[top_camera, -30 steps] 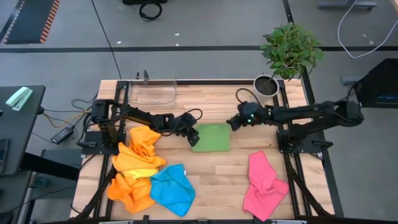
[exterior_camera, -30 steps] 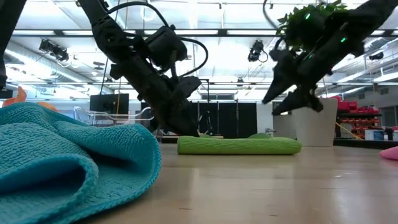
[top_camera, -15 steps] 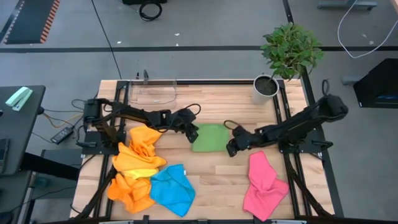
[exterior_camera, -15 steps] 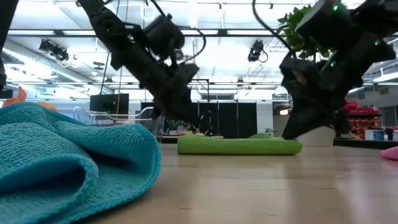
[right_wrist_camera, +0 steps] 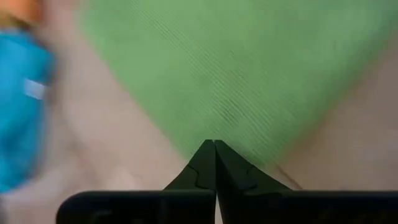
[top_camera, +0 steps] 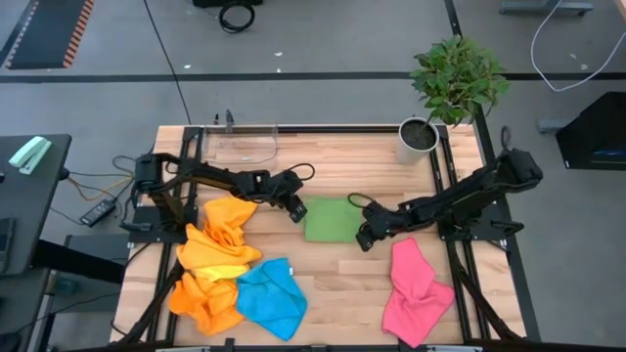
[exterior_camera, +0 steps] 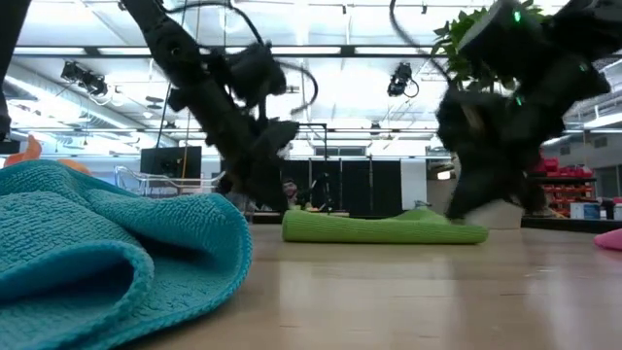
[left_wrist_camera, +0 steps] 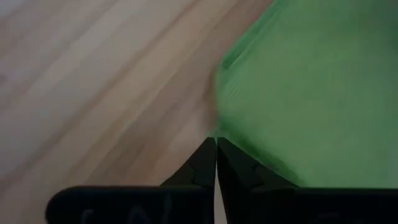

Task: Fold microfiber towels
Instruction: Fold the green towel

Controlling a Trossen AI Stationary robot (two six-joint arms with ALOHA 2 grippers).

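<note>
The green towel (top_camera: 329,219) lies folded into a flat, thick rectangle near the middle of the bench (top_camera: 342,284); from bench height it reads as a low, rounded pad (exterior_camera: 384,228) with a ribbed weave. The left gripper (top_camera: 293,209) sits at its left edge, jaws pressed together, tips at the towel's corner (left_wrist_camera: 292,93); whether any cloth is pinched there cannot be told. The right gripper (top_camera: 364,238) is at the near right corner, jaws likewise closed with the tips at the towel's edge (right_wrist_camera: 236,81), and again a grip on the cloth cannot be told.

The other towels lie loose and crumpled: an orange heap with a yellow one (top_camera: 227,272) tucked in it (top_camera: 217,244) at the left, a blue one (top_camera: 269,298) just beside it at the near edge, and a pink one (top_camera: 416,288) at the near right.

A clear tray (top_camera: 242,144) stands at the far left of the bench; nothing shows inside it. A potted plant (top_camera: 430,117) stands at the far right corner
</note>
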